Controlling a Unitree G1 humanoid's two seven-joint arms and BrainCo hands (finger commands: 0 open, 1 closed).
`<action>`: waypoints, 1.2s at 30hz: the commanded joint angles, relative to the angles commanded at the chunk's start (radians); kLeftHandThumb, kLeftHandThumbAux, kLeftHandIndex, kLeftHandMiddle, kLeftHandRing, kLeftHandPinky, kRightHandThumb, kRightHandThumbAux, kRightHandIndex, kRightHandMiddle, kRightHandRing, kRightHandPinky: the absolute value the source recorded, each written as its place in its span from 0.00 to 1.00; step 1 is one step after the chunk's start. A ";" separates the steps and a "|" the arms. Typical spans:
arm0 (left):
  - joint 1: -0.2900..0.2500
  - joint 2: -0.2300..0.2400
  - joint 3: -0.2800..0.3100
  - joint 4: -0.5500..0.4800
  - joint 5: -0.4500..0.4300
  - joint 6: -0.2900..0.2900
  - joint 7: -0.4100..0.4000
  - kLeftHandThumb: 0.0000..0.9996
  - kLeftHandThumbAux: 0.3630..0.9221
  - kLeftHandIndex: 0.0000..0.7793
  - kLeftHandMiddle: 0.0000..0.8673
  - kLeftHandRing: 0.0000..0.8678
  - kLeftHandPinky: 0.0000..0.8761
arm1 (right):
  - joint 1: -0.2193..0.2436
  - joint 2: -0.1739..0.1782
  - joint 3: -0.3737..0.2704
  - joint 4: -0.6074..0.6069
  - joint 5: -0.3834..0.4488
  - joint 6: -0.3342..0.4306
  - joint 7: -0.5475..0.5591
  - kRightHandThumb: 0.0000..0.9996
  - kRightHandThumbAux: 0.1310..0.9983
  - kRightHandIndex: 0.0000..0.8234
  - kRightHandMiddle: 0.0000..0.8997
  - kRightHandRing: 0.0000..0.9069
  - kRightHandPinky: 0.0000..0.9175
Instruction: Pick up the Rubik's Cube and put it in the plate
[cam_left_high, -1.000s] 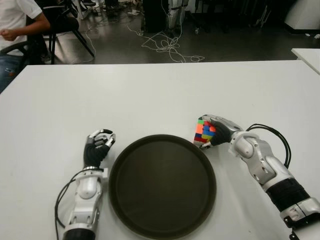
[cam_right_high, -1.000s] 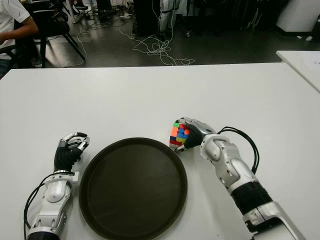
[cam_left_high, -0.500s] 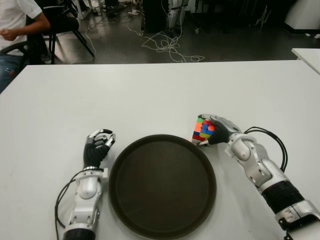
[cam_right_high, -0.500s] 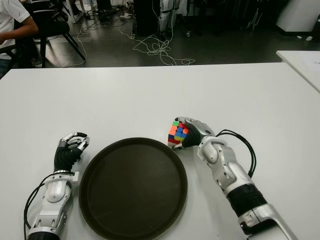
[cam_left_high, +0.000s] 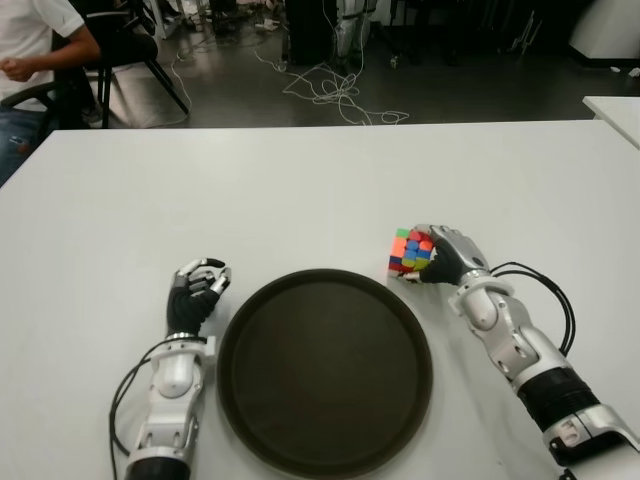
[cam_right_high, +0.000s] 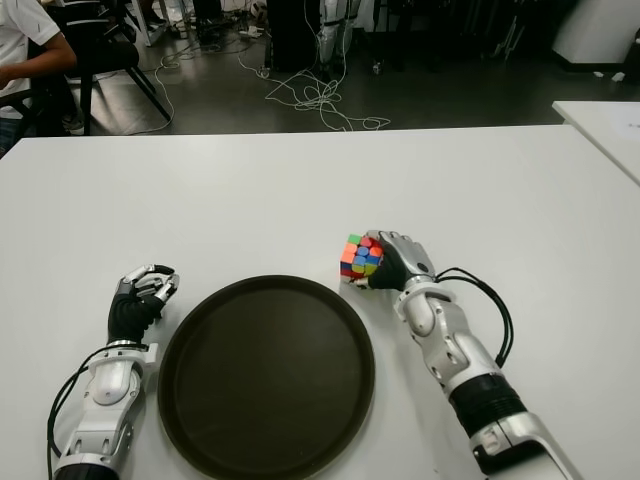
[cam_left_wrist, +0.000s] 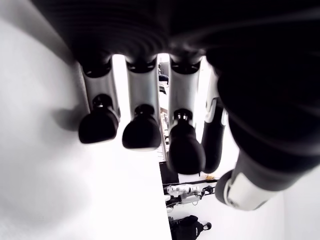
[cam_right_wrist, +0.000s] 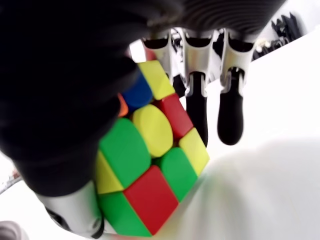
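The Rubik's Cube (cam_left_high: 409, 251), with mixed colour tiles, shows just past the far right rim of the round dark plate (cam_left_high: 325, 372), outside it. My right hand (cam_left_high: 441, 258) is shut on the cube. In the right wrist view the thumb covers the near side of the cube (cam_right_wrist: 150, 167) and the fingers (cam_right_wrist: 230, 116) reach down its far side. Whether the cube's lower edge touches the white table (cam_left_high: 300, 190) I cannot tell. My left hand (cam_left_high: 197, 289) shows left of the plate, fingers curled, holding nothing.
A person (cam_left_high: 35, 45) sits by chairs beyond the table's far left corner. Cables (cam_left_high: 335, 95) lie on the floor behind the table. Another white table's corner (cam_left_high: 615, 110) shows at the right edge.
My right hand with the cube has drawn a little away from the plate's rim, toward the far side, and the forearm has swung inward. The left hand has not moved.
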 joint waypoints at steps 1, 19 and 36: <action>0.000 -0.001 0.000 -0.001 0.001 -0.001 0.003 0.71 0.61 0.57 0.93 0.94 0.90 | -0.001 0.003 -0.004 0.004 0.005 -0.003 -0.005 0.10 0.83 0.76 0.84 0.86 0.84; -0.007 0.000 0.003 0.008 0.003 0.009 0.009 0.71 0.62 0.57 0.92 0.93 0.88 | 0.000 0.013 -0.019 0.015 0.013 -0.029 -0.042 0.04 0.85 0.79 0.85 0.88 0.85; -0.006 -0.006 0.004 0.001 -0.001 0.013 0.014 0.71 0.61 0.57 0.93 0.94 0.89 | 0.004 0.019 -0.045 0.011 0.042 -0.045 -0.055 0.08 0.82 0.76 0.84 0.86 0.84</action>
